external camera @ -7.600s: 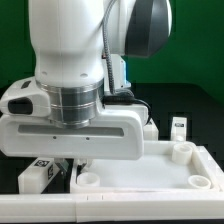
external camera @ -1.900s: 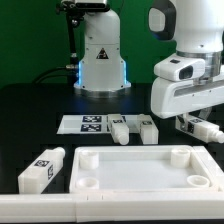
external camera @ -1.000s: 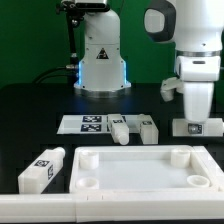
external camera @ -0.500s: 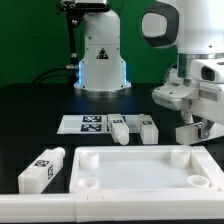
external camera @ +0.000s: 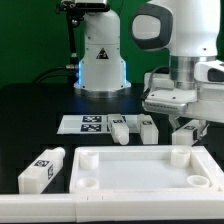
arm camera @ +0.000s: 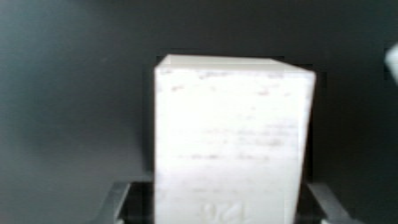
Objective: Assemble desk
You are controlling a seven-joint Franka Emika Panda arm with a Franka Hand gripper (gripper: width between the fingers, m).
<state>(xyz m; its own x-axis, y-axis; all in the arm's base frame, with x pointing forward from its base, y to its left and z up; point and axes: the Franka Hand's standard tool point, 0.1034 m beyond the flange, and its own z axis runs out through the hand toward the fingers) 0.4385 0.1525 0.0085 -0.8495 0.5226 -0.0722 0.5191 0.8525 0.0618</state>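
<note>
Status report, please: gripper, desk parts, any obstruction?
Gripper shut on one leg, beside far corner socket. Tabletop flat, sockets empty. Three other legs loose on table. No obstruction seen.

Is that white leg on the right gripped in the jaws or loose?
Gripped: the wrist view shows the leg clamped between the two dark fingers.

White tabletop (external camera: 135, 168) lies sockets-up; one leg (external camera: 42, 170) beside it; two legs (external camera: 120, 129) beyond; fourth leg (external camera: 188, 133) gripped.
</note>
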